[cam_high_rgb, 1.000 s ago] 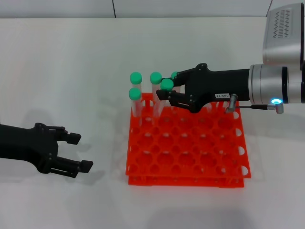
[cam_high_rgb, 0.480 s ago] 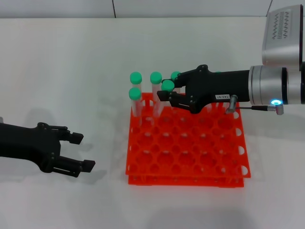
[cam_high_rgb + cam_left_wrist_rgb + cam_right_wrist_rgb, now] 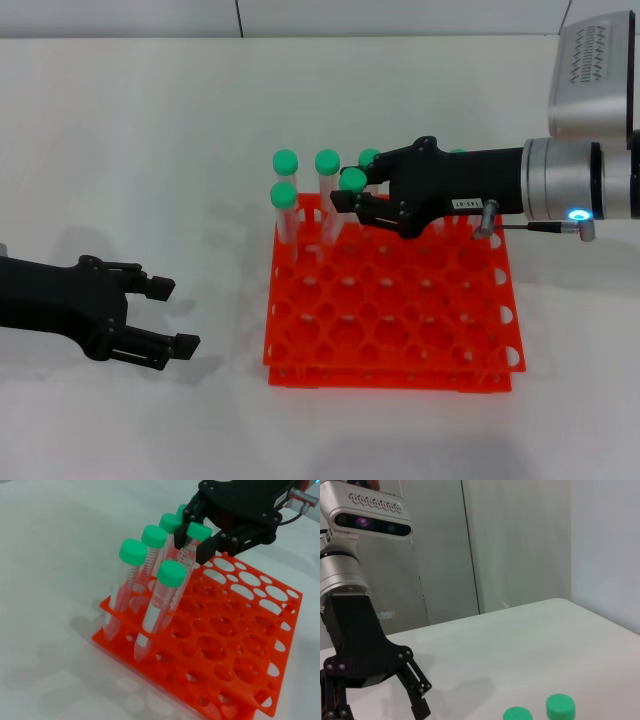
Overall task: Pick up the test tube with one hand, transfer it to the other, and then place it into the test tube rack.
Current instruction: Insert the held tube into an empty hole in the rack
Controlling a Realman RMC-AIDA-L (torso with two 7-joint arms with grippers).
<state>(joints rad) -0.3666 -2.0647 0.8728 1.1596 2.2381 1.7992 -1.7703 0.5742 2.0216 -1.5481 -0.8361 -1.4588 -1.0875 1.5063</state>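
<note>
At the lower left of the head view, the left gripper (image 3: 165, 318) rests low over the white table (image 3: 150, 130), its fingers spread apart and holding nothing. Right of centre stands the orange test tube rack (image 3: 390, 310), green-capped tubes upright in its far-left holes. Above its far edge, the right gripper (image 3: 343, 205) is clamped on the test tube (image 3: 351, 180), just under its cap.

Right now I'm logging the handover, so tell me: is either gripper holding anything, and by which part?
The right gripper holds a test tube just below its green cap, over the rack. The left gripper is open and holds nothing.
</note>
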